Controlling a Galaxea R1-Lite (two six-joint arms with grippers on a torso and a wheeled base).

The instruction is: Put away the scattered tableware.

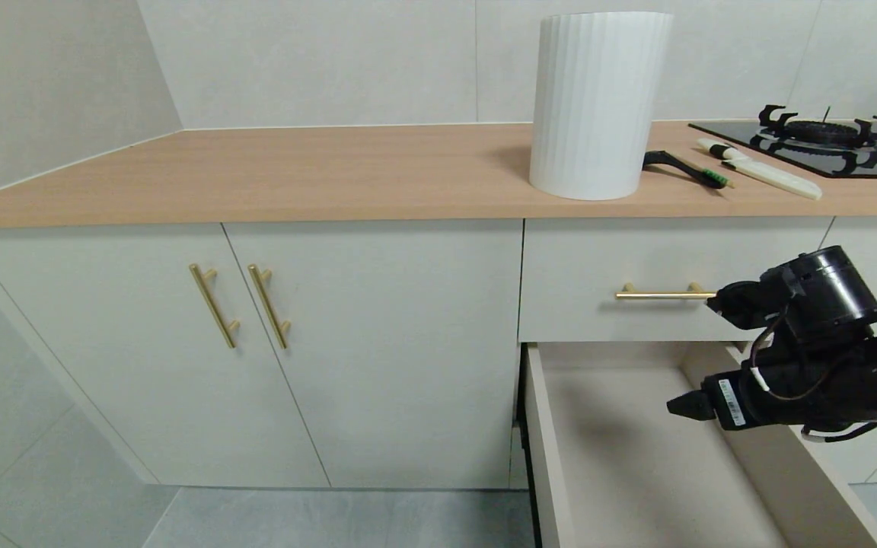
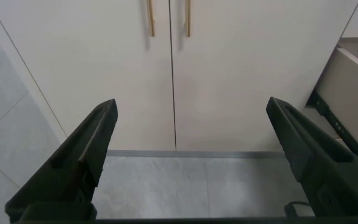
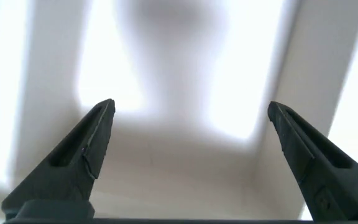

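The black right gripper (image 1: 701, 354) is hovering spread wide and empty over the pulled-out beige drawer (image 1: 541, 426). The green-bristled black brush (image 1: 686, 169) and cream knife (image 1: 770, 175) are lying on the wooden countertop (image 1: 294, 171), so stowing looks unstarted. The left gripper (image 2: 191, 106) is gaping empty before white cabinet doors (image 2: 229, 74). Seen from its own wrist, the right jaws are standing wide apart.

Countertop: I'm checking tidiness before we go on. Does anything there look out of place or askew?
Yes. A black brush and a white knife lie loose and slanted on the countertop, between the white ribbed container and the stove, not stored. Below, one drawer stands pulled open.
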